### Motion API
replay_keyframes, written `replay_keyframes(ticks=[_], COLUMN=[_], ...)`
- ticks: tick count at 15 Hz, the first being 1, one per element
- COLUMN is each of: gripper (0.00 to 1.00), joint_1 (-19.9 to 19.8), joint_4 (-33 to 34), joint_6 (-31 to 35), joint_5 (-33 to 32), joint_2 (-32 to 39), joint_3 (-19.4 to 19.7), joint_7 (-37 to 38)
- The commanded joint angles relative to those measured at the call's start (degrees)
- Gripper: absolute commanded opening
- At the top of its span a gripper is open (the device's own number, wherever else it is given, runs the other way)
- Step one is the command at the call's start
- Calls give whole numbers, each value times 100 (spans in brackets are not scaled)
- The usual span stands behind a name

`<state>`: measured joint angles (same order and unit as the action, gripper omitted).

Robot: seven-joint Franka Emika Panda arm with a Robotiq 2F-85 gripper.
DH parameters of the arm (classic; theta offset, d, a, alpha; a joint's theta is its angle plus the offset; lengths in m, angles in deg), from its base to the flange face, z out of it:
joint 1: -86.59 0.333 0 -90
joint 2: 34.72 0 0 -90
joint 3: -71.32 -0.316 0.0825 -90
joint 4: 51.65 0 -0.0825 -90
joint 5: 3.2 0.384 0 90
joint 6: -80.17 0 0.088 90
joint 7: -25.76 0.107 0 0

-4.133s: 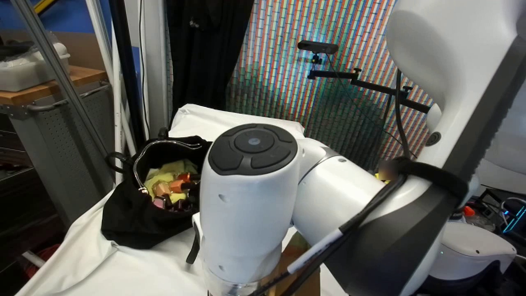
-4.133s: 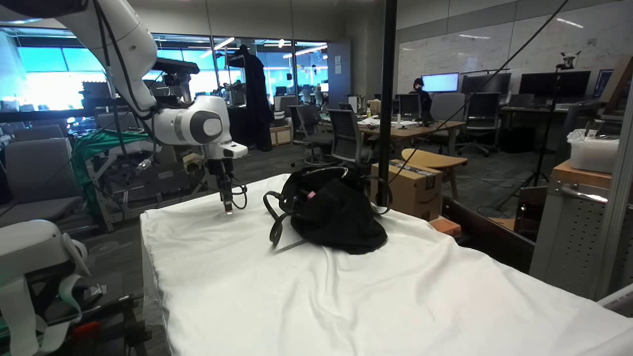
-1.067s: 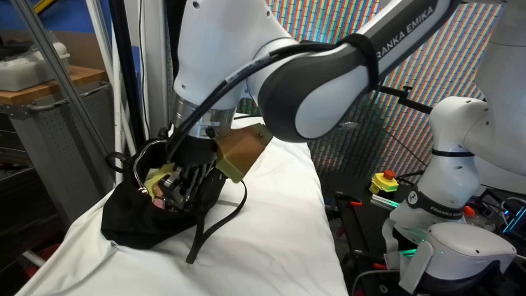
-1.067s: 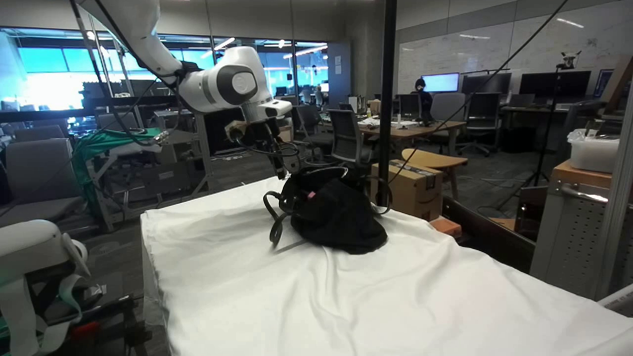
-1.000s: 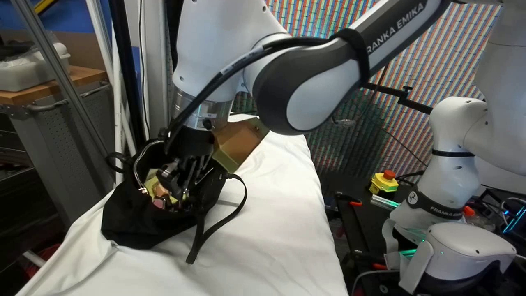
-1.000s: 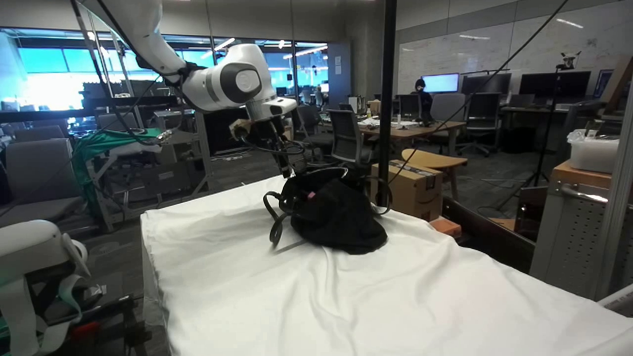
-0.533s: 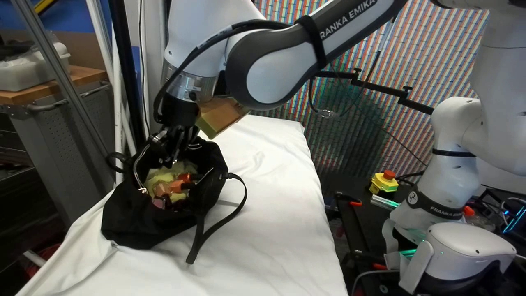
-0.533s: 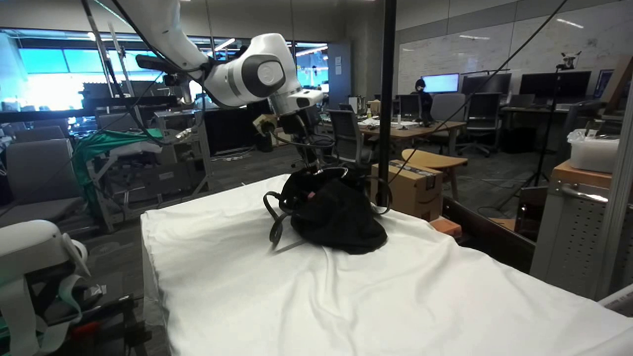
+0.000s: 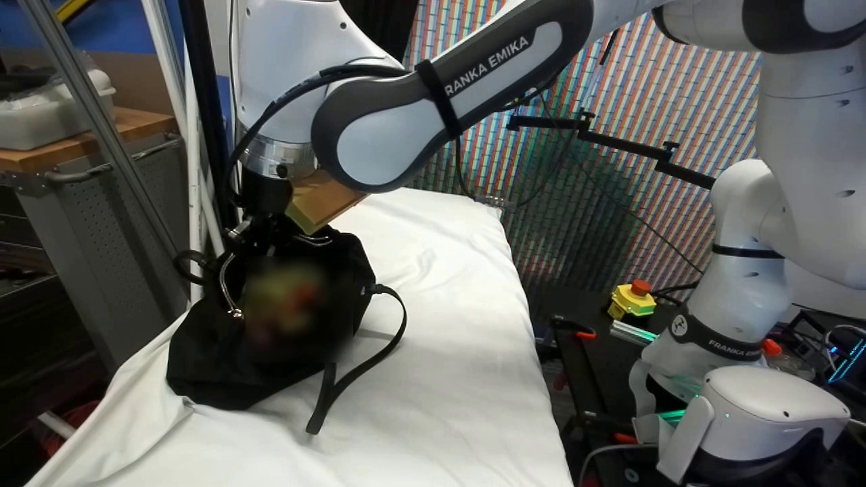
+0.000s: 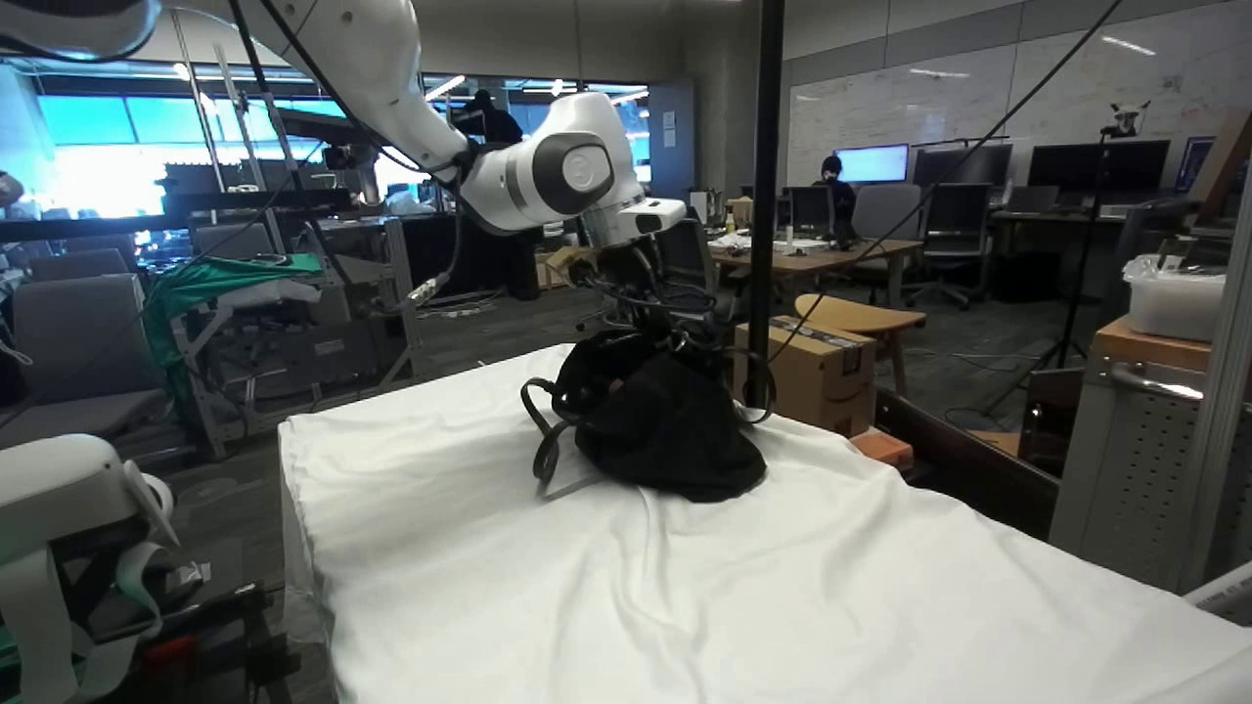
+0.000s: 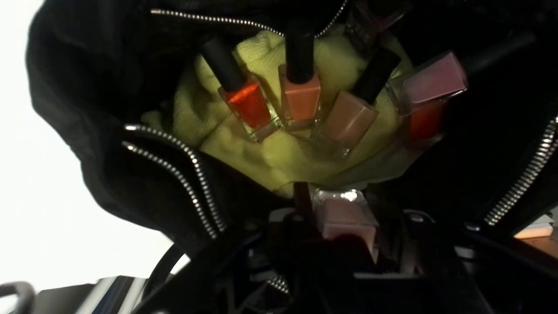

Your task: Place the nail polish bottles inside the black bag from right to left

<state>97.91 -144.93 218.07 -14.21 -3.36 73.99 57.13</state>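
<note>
A pale-pink polish bottle sits between the pincer's fingers, base toward the other bottles in the black bag; gripped or freed, one cannot tell.

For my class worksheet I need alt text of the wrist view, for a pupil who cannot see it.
A pale pink nail polish bottle shows between the jaws of the gripper, low in the picture; whether they grip it is unclear. Inside an open black bag, more bottles, orange, tan and pink among them, lie on and beside yellow cloth.
</note>
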Motion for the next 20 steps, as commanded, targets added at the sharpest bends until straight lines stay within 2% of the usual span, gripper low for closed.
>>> replay_keyframes(ticks=[1, 4, 5, 8, 12, 16, 20], gripper=[77, 98, 99, 100, 100, 100, 100], joint_1=[-21, -15, -35, -91, -267, -314, -284], joint_4=[676, 773, 739, 460, -264, -1321, -2478], joint_6=[-272, -353, -377, -475, -741, -1177, -1437], joint_5=[156, 182, 220, 384, 950, 1519, 2092], joint_2=[409, 467, 440, 207, -394, -1326, -2429], joint_3=[52, 65, 29, -117, -583, -963, -1176], joint_7=[-269, -317, -389, -742, -1747, -2357, -2583])
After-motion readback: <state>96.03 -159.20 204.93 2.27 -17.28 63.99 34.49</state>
